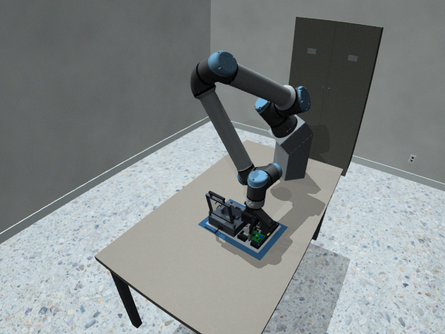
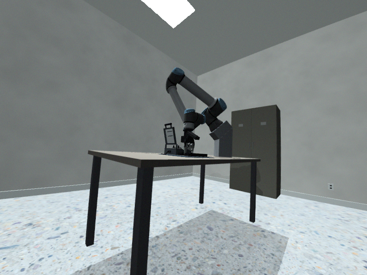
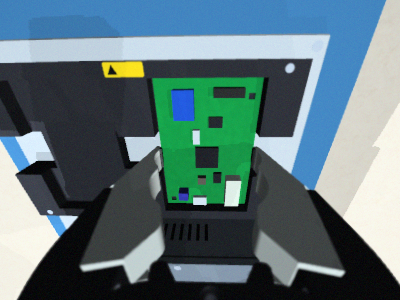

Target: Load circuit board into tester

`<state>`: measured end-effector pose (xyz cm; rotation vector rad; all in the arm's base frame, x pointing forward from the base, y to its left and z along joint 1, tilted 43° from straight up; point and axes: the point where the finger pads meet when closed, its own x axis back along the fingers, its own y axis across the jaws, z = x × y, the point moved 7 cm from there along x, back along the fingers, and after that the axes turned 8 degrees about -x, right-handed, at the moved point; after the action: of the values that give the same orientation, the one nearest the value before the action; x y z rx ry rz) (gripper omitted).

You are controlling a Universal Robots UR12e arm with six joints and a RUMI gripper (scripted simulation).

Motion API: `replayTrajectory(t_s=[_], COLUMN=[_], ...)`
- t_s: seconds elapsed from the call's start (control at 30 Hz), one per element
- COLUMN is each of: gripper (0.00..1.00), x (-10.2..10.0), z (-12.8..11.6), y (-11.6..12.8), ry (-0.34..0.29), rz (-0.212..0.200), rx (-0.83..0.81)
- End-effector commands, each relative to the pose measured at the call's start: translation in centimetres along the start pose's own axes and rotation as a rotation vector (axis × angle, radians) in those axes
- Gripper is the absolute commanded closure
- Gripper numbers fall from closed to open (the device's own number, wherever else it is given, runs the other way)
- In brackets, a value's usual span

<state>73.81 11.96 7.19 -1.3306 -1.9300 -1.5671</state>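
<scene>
Already gripped, the green circuit board (image 3: pixel 205 145) lies component side up in its slot in the black tray (image 3: pixel 287 100), its long axis running from 6 to 12 o'clock in the wrist view. Its white connector (image 3: pixel 232 193) sits at the 6 o'clock end, nearest the wrist, with a blue block toward 11 o'clock at the far end. The gripper (image 3: pixel 206 172) is clenched on the board, one finger pressing each long edge near the connector end, so the grasp looks made, though I judge the lift has not begun, since the board appears level with the tray recess around it. Everything else is left: carrying it to the tester (image 1: pixel 223 219), which stands at 9 o'clock from the tray in the top view, setting it on the two pins, turning the connector toward the lone black post, and closing the lid (image 1: pixel 214 200), which stands raised. The pins and post are too small to make out. Tray and tester share a blue mat (image 1: pixel 273 240) on the table (image 1: pixel 172 265), with the arm's pedestal (image 1: pixel 294 151) at 1 o'clock beyond.
</scene>
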Motion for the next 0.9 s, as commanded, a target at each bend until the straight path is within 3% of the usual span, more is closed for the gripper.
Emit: replayTrajectory(t_s=[0.0, 0.87], gripper=[0.61, 0.61], x=[0.1, 1.5], z=[0.0, 0.0], y=[0.0, 0.0], ry=[0.0, 0.0], rz=[-0.001, -0.001], rx=[0.0, 0.0])
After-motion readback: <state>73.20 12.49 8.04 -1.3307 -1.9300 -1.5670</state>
